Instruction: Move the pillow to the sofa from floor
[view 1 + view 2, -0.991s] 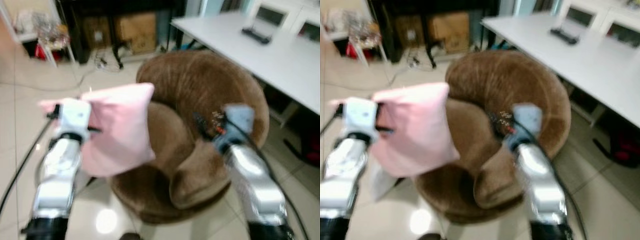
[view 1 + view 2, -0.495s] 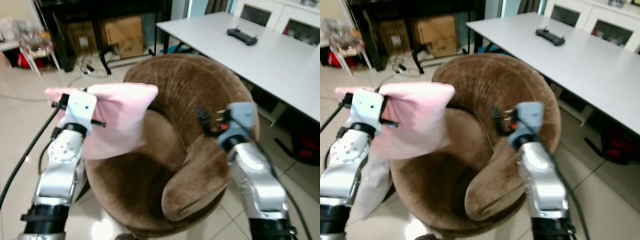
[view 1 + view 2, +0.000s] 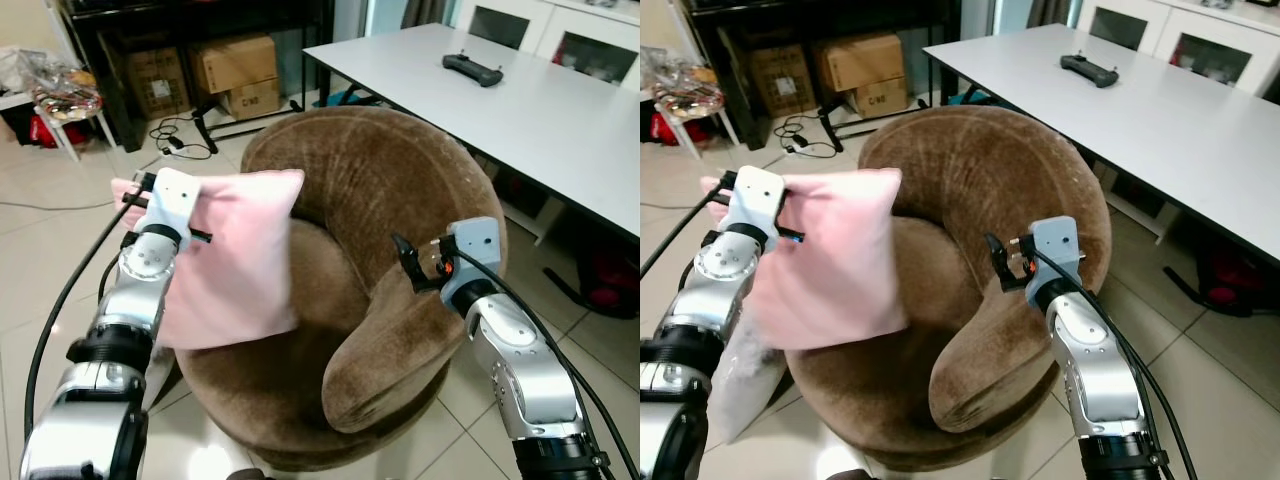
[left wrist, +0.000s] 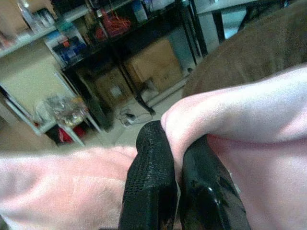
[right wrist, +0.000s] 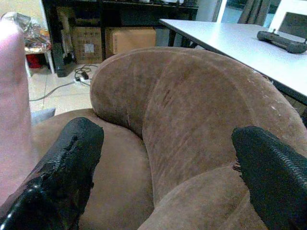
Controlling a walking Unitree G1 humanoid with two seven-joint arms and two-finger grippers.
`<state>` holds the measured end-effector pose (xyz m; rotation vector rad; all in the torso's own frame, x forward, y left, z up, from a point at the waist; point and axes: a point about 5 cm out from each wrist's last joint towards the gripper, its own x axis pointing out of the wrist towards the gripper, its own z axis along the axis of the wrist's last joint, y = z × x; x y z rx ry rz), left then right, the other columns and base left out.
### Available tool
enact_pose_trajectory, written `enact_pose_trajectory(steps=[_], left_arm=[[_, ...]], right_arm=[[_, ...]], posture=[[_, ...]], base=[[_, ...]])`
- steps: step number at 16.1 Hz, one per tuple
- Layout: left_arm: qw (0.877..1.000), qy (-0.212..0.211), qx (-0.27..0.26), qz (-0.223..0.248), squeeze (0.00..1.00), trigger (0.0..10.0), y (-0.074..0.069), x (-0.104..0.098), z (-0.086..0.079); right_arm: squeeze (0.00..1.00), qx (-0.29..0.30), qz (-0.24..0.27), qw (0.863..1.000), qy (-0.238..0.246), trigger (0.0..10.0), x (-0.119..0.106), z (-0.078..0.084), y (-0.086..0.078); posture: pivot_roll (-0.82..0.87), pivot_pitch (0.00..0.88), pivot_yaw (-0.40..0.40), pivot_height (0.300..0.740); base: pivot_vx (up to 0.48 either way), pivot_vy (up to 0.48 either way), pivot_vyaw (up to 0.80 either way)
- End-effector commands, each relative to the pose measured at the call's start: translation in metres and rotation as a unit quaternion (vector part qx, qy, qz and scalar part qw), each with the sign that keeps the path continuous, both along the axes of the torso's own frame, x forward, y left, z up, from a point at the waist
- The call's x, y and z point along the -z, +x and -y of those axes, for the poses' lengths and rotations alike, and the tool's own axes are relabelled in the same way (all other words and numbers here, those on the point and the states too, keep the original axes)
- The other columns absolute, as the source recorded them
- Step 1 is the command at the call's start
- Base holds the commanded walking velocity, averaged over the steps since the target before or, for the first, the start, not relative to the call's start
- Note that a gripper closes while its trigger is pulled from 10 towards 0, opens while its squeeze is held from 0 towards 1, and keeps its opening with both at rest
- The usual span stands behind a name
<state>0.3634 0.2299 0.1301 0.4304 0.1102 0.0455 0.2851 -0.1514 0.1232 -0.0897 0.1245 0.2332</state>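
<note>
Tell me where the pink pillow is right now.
The pink pillow hangs from the left gripper, off the floor, on the robot's left over the left rim of the brown sofa chair.

Around the one brown sofa the count runs like this. One pink pillow hangs over its left edge, and one more pillow, pale grey, lies on the floor against its left side. Two grippers are near it: the left gripper at the pink pillow, the right gripper over the sofa's right arm. Behind the sofa stand three cardboard boxes under one black shelf unit. To the sofa's right is one white table, with one black controller on it. One small white side table stands off to the sofa's far left.
</note>
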Motion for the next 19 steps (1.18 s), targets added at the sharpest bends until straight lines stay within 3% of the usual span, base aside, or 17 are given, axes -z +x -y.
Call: enact_pose_trajectory(steps=[1,5,8,10,13,15,17,19], left_arm=[[1.0,0.003,0.002,0.017,0.0,10.0,0.007,-0.008,-0.001],[0.999,0.018,0.047,0.015,0.0,10.0,0.022,-0.014,0.029],[0.994,0.031,0.099,0.039,0.0,10.0,0.029,-0.02,0.065],[0.993,0.012,0.111,0.033,0.0,10.0,0.029,-0.016,0.082],[0.98,0.005,0.197,-0.007,0.0,10.0,0.02,0.002,0.114],[0.98,0.019,0.193,-0.044,0.0,10.0,0.011,0.023,0.109],[0.98,0.01,0.185,-0.074,0.0,10.0,0.003,0.039,0.1],[0.973,-0.019,0.205,-0.099,0.0,10.0,-0.006,0.053,0.103]], right_arm=[[0.0,-0.013,0.012,1.0,-0.003,10.0,-0.003,-0.003,0.001],[0.0,-0.03,0.022,0.999,-0.005,10.0,-0.003,-0.002,-0.002],[0.0,-0.029,0.041,0.999,-0.003,10.0,-0.008,0.002,-0.004],[0.0,-0.024,0.044,0.999,-0.007,10.0,-0.008,0.006,-0.004],[0.0,-0.025,0.042,0.999,-0.018,10.0,-0.008,0.007,-0.003],[0.0,-0.034,0.043,0.998,-0.031,10.0,-0.008,0.006,0.0],[0.0,-0.039,0.044,0.998,-0.036,10.0,-0.007,0.004,0.001],[0.0,-0.057,0.043,0.996,-0.047,10.0,-0.006,-0.001,0.003]], posture=[[-0.04,0.0,0.011,0.74],[-0.06,0.0,0.012,0.74],[-0.08,0.0,0.024,0.74],[-0.08,0.0,0.03,0.74],[-0.09,0.0,0.036,0.74],[-0.09,0.0,0.036,0.74],[-0.08,0.0,0.029,0.74],[-0.08,0.0,0.029,0.74]], base=[[0.0,0.0,0.0],[0.0,0.0,0.0],[0.0,0.0,0.0],[0.0,0.0,0.0],[0.0,0.0,0.0],[0.0,0.0,0.0],[0.0,0.0,0.0],[0.0,0.0,0.0]])
